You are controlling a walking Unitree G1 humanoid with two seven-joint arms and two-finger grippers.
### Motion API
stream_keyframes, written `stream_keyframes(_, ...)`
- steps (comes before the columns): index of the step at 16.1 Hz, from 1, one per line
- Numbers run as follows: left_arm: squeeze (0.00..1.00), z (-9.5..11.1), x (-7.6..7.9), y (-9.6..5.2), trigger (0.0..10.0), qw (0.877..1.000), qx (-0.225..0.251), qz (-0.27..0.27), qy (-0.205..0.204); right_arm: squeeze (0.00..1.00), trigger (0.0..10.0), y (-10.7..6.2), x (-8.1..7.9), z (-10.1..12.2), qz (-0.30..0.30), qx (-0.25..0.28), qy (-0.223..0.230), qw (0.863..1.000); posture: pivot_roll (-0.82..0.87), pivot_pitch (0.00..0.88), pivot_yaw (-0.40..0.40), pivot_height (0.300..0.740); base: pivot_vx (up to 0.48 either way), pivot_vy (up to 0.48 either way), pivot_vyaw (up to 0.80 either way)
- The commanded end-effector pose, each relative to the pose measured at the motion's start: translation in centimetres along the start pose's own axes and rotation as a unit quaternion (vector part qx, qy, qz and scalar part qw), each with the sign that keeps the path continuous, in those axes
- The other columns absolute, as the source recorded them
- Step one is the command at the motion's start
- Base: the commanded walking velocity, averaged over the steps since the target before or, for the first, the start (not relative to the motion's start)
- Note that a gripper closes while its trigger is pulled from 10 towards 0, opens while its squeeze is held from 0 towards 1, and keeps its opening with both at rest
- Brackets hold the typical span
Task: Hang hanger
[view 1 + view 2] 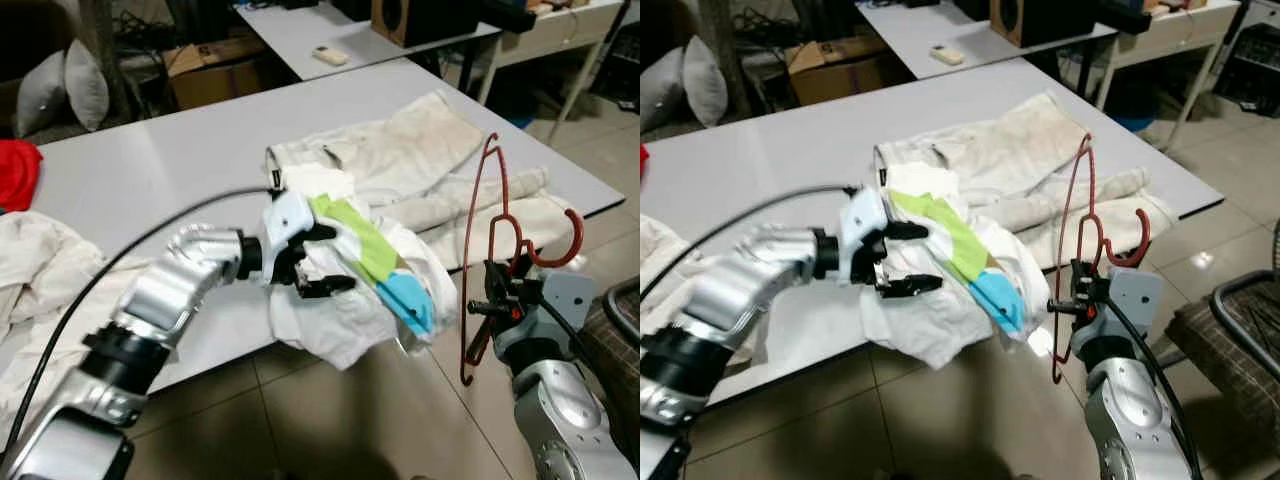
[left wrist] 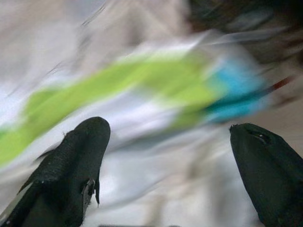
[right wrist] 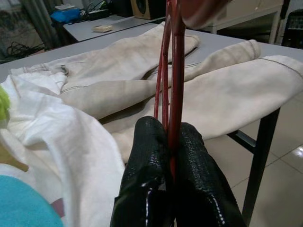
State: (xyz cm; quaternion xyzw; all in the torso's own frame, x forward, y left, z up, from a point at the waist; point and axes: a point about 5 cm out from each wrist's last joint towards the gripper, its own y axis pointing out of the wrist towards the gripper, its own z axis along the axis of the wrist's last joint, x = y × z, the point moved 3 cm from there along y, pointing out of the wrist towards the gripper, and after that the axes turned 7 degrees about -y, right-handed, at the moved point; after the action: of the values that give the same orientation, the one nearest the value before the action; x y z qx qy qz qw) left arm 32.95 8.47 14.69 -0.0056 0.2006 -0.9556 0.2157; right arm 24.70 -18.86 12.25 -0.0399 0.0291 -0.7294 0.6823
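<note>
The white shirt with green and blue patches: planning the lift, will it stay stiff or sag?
The white shirt probably sags: it already droops over the table edge in folds. Likely light, thin cloth. The open left pincer may catch only one layer.

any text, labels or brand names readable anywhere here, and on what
None can be read.
The white shirt at the table edge bears only green and blue colour patches, no letters.
The cardboard box behind the table shows no legible print; too small to tell.
</note>
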Motion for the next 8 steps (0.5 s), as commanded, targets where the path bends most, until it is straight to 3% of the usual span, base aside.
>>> stream_keyframes(1, 0.00, -0.7, -1.4, 0.0, 10.0, 0.997, -0.031, 0.052, 0.041, 0.00, 10.0, 0.1, -0.1, 0.3, 0.000, 0.007, -0.002, 1.000, -0.04, 0.028, 0.110, 0.740, 0.000, 0.000, 0.00)
stream_keyframes(5, 0.00, -2.7, -1.9, 1.0, 10.0, 0.991, -0.085, 0.067, 0.078, 0.00, 10.0, 0.2, 0.0, 0.4, -0.001, 0.009, -0.002, 1.000, -0.05, 0.025, 0.110, 0.740, 0.000, 0.000, 0.00)
stream_keyframes(8, 0.00, -3.3, -2.4, 3.1, 10.0, 0.991, -0.073, 0.099, 0.045, 0.00, 10.0, 0.3, 0.0, 0.4, -0.001, 0.009, -0.002, 1.000, -0.04, 0.024, 0.106, 0.740, 0.000, 0.000, 0.00)
